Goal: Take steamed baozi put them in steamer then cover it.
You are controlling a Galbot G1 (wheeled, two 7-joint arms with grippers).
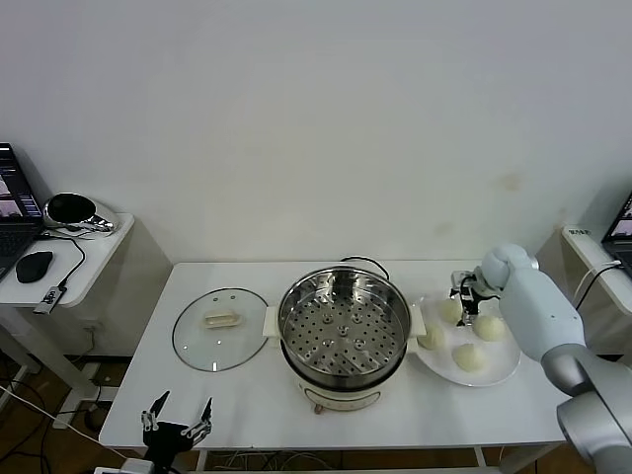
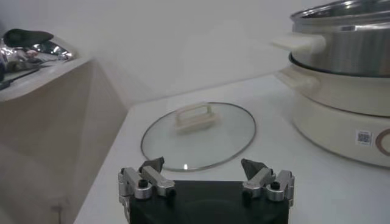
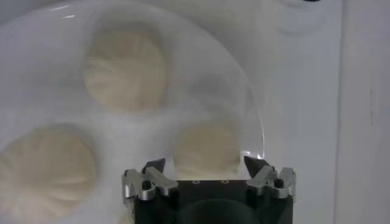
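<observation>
4 baozi (image 1: pixel 468 357) sit on the white plate (image 1: pixel 507 370) right of the steamer (image 1: pixel 343 331). Right gripper (image 1: pixel 466 301) straddles 1 (image 3: pixel 204 149), fingers spread. Left gripper (image 1: pixel 178 418) is parked, spread. Cover's (image 1: pixel 219 329) handle runs left-right.

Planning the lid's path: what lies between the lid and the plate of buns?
The steamer stands between lid and plate, seen in the head view.
</observation>
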